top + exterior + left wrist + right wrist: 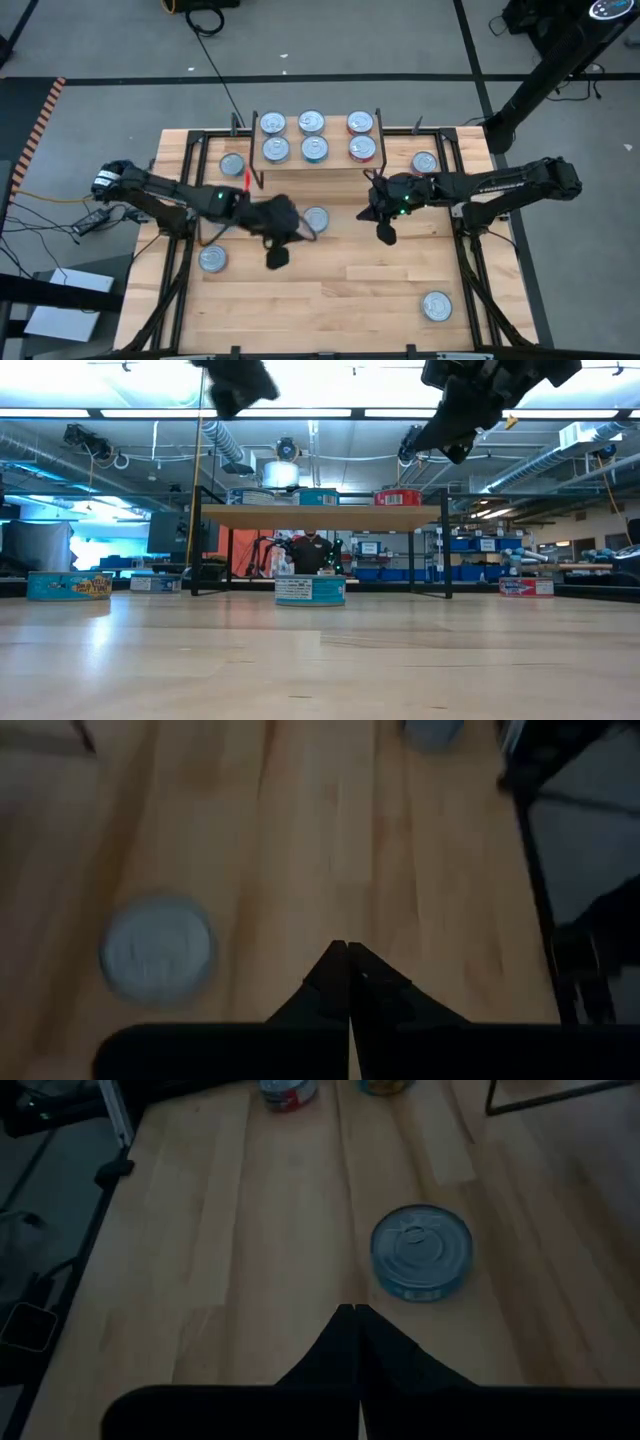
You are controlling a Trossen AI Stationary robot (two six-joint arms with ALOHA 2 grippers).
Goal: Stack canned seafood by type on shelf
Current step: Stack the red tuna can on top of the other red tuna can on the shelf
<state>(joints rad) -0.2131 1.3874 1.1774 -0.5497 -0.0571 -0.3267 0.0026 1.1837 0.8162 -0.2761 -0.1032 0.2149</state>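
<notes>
Six tins sit in two rows on the shelf (316, 137) at the table's far middle; the low view shows them on its light-wood top board (320, 516). Loose tins stand on the table: a teal one (316, 219) at the centre, also showing in the right wrist view (421, 1250), and others at the left (212, 259), far left (232, 165), far right (424, 162) and near right (436, 306). My left gripper (278, 255) hangs shut and empty above the table, near-left of the centre tin. My right gripper (385, 235) hangs shut and empty to that tin's right.
Black rails (470, 250) run along the table's left and right sides and around the shelf. The shelf's thin black legs (446, 550) stand on the tabletop. Bare wood (340, 290) lies at the near middle. A person shows far off behind the shelf (312, 552).
</notes>
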